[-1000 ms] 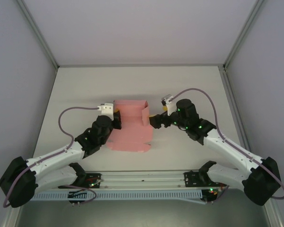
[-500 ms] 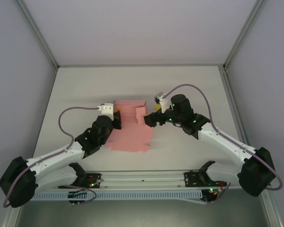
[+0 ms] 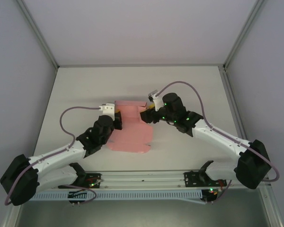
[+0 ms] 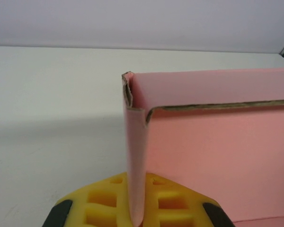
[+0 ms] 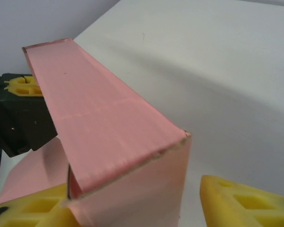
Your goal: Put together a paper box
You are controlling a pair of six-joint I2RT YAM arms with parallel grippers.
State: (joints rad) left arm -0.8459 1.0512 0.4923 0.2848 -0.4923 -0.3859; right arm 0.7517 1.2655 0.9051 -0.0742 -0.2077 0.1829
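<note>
Right gripper (image 3: pixel 145 115) is moving in leftward, jaws narrowing astride the paper box (image 3: pixel 132 135) wall between them, not yet clamped; left gripper (image 4: pixel 137 210) is staying clenched on the opposite wall, so folding is advancing.

Paper box (image 5: pixel 113 137) wall raised — yellow fingers (image 5: pixel 246 203) either side, one not touching

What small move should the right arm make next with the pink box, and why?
Probably close the right gripper on the raised flap. The flap stands between its jaws, but one pad is apart from the card. The left gripper is shut on another wall of the paper box, so the box should hold steady.
</note>
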